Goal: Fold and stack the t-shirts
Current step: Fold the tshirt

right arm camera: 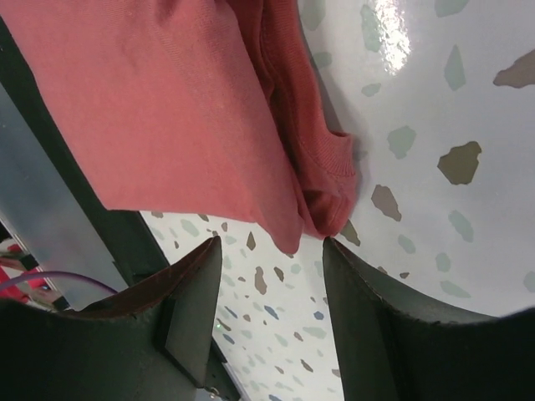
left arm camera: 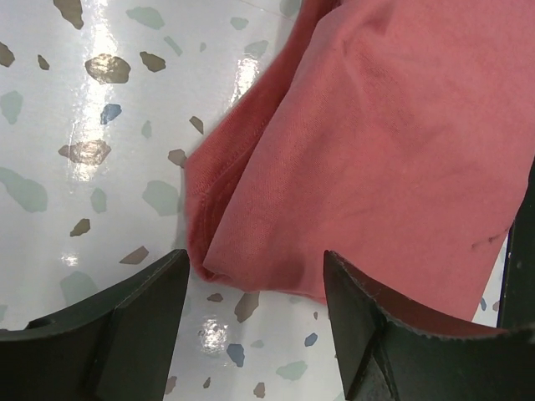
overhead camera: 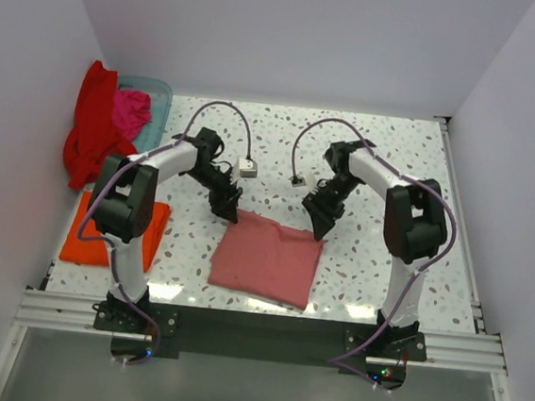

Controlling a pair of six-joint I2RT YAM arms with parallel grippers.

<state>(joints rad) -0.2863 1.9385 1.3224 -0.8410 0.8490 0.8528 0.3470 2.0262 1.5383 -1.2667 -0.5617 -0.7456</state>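
Both arms are bent down over the pink tee [overhead camera: 266, 262], which lies folded flat on the counter [overhead camera: 396, 147]. The left tool [overhead camera: 226, 208] is spread wide with nothing in its grip; in its own wrist view one layered corner of the tee [left arm camera: 376, 150] sits just under the gap between its fingers [left arm camera: 150, 309]. The right tool [overhead camera: 322, 227] is less wide open and empty, poised over the opposite far corner [right arm camera: 167, 109]. Whether either tool touches the cloth, I cannot tell. Out beyond the left tool's outer side lies the orange tee [overhead camera: 88, 240], flat. Further off that way, the red tee [overhead camera: 89, 131] and the magenta tee [overhead camera: 132, 110] spill over the basket [overhead camera: 159, 95].
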